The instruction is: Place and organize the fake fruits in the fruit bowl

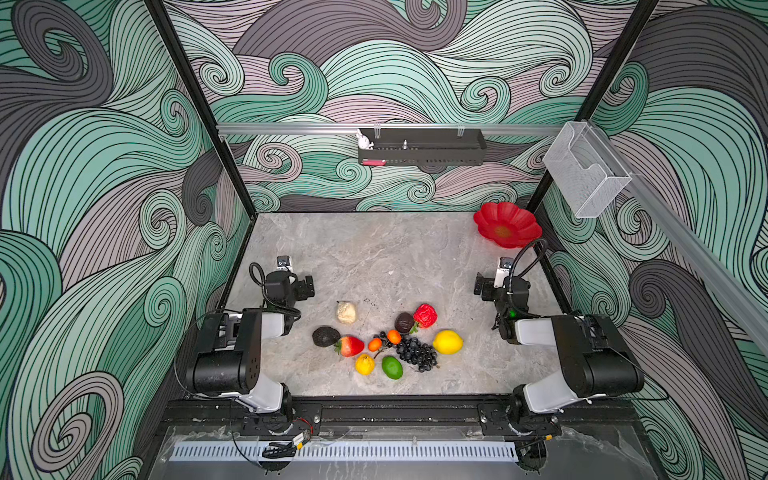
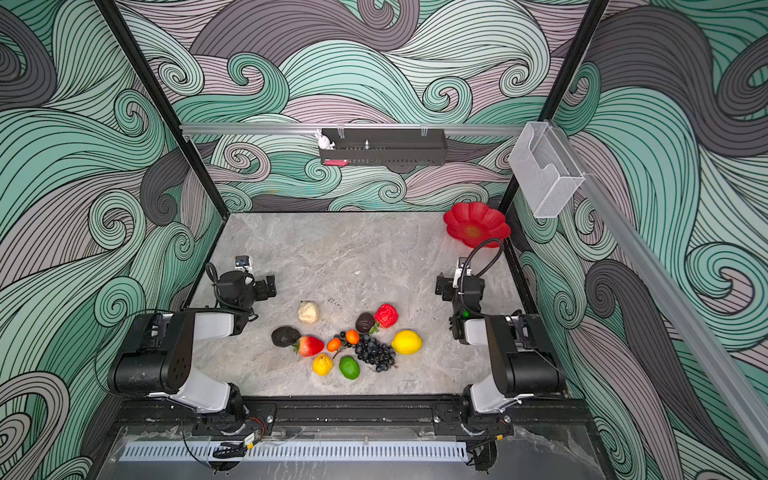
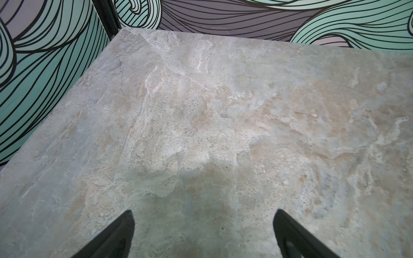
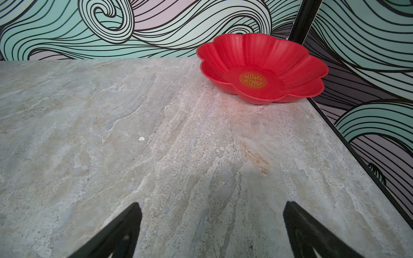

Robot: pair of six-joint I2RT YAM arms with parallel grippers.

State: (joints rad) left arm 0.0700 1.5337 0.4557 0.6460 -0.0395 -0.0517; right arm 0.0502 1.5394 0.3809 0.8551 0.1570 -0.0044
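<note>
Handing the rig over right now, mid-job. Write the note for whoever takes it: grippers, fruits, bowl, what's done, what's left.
Left gripper: open, empty, over bare table.
Right gripper: open, empty, facing the fruit bowl.
Bowl: far right corner of the table, nothing in it.
Fake fruits: all clustered on the table near the front edge, between the two arms; the lemon lies nearest the right arm.
Done: nothing placed yet.
Left: carry every fruit into the bowl and arrange them.

Folded at either side, elbows bent; left gripper [image 1: 308,286] and right gripper [image 1: 479,285] held low, 2 jaws each spread wide, empty.
</note>
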